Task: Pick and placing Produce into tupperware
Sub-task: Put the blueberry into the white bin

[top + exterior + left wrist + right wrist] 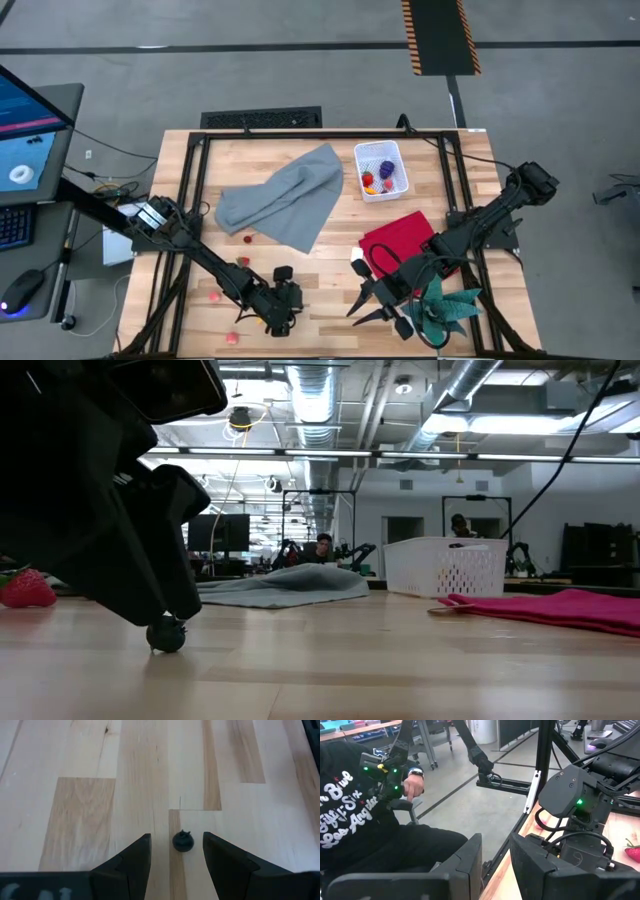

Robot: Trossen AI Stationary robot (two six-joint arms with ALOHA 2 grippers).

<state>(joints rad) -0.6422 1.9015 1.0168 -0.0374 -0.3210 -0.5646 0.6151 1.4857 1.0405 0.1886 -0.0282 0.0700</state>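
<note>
At two o'clock on the table, the tupperware (382, 168) holds red, yellow and purple produce (377, 177). Down at six, the left gripper (176, 857) straddles a dark berry (182, 841), fingers spread; the right gripper (495, 865) is parted, lifted.

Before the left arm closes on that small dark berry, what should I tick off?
1. Dark berry between the left gripper's fingers: ok.
2. Fingers open, clear of the berry on both sides: ok.
3. Berry resting on bare table, nothing crowding it: ok.
4. Tupperware upright with room inside: ok.
5. Right gripper aside, near the table's edge: ok.
6. Fingers low enough to grip: cannot tell.
</note>
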